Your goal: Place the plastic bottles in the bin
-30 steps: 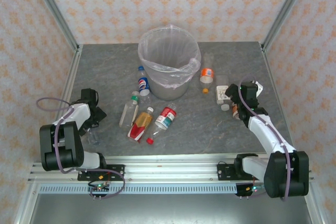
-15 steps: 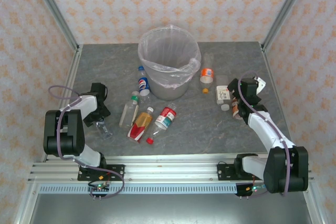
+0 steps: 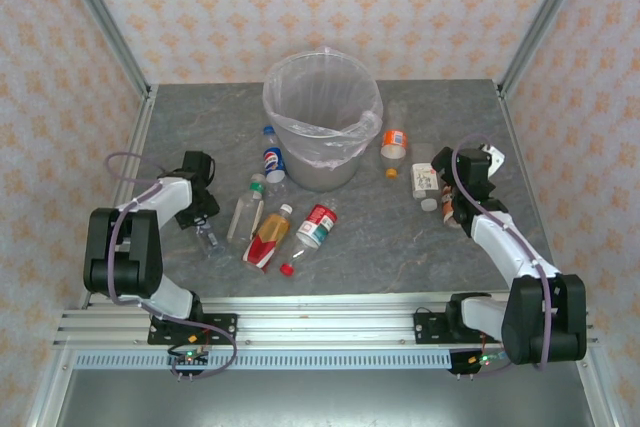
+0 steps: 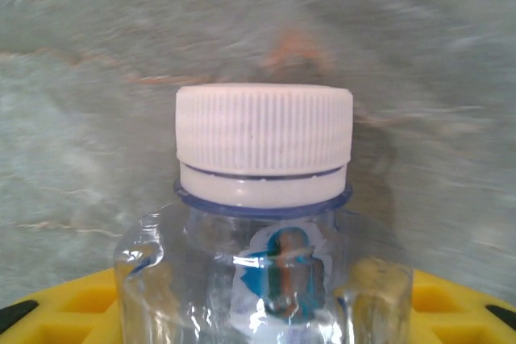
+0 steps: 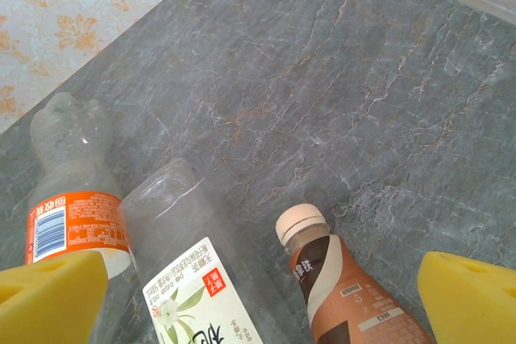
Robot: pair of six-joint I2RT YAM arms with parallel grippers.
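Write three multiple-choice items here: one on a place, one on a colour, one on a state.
1. Relative to the bin, the orange-labelled bottle lies: A) left B) right C) inside
2. The cap of the clear bottle in the left gripper is: A) white B) red C) green
3. The right gripper is: A) open B) shut on a bottle C) shut, empty

Answers: B, it lies right of the bin in the top view. A, the ribbed cap is white. A, its yellow pads stand wide apart.
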